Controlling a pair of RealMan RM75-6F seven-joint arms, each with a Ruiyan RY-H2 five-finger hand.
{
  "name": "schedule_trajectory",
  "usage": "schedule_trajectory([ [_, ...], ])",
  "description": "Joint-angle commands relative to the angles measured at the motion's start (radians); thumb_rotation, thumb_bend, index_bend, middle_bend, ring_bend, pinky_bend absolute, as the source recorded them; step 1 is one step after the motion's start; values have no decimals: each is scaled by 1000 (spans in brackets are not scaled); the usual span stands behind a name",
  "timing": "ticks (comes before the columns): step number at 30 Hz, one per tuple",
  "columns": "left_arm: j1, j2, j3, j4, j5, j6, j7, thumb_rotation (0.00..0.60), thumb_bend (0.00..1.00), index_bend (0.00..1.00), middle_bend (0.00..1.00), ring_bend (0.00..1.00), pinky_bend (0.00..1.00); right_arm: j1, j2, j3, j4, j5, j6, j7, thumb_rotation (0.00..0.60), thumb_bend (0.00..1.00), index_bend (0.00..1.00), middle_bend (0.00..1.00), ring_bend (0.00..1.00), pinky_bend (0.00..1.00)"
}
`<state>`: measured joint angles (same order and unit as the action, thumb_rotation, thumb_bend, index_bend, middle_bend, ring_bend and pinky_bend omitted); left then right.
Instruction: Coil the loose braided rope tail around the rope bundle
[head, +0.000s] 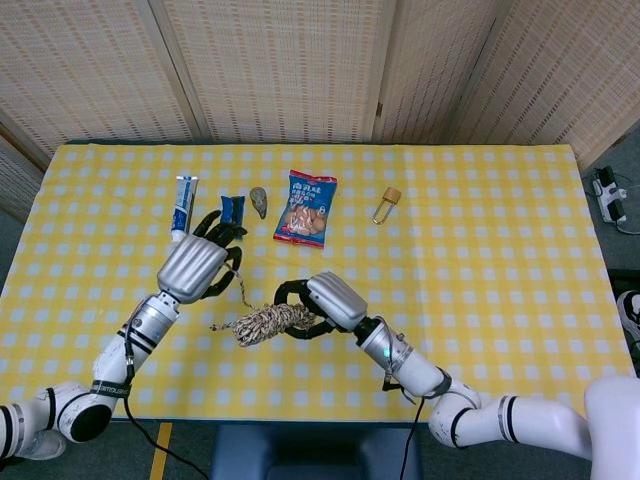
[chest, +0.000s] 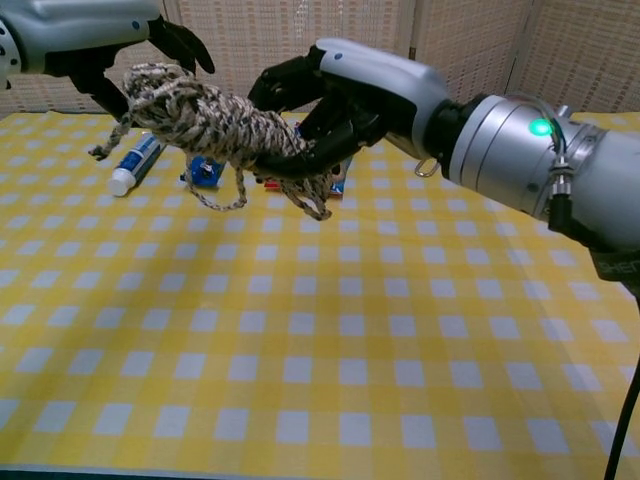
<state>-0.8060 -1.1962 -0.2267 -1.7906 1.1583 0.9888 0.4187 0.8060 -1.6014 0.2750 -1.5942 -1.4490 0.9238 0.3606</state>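
Above checked table (head: 520, 250), right robot hand (head: 325, 300) holding rope bundle (head: 265, 322)

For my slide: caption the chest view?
Right hand holds the rope bundle above the checked table; left hand beside it.

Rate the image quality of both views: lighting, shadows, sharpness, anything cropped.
Head view: even, soft light, no glare; the rope bundle and both hands are sharp, with faint shadows on the tablecloth. Chest view: the right hand looms large and close, the left hand is cropped at the top-left edge, and the far items look slightly soft.
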Motion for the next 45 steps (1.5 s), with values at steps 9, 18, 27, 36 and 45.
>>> schedule_trajectory([
  [9,-25,-61,-10,-11,43,98,106,600,556,573,211,167,0,45,-26,-1,-62,222,-61,-266,600,560,945,768,860,705],
  [18,-32,-79,-13,-46,61,122,117,600,556,572,210,166,0,75,-90,20,-37,363,-63,-351,600,559,948,771,860,708],
  [27,-35,-106,-7,-69,83,137,116,600,556,573,210,165,0,88,-146,50,6,477,-60,-354,600,559,950,776,868,714],
  [36,-24,-127,11,-84,112,157,116,600,556,573,210,164,0,79,-233,101,69,553,-18,-295,600,560,950,780,874,721],
  [45,-8,-155,26,-91,147,189,128,600,556,575,204,155,0,62,-329,172,113,609,15,-196,600,559,950,781,876,722],
])
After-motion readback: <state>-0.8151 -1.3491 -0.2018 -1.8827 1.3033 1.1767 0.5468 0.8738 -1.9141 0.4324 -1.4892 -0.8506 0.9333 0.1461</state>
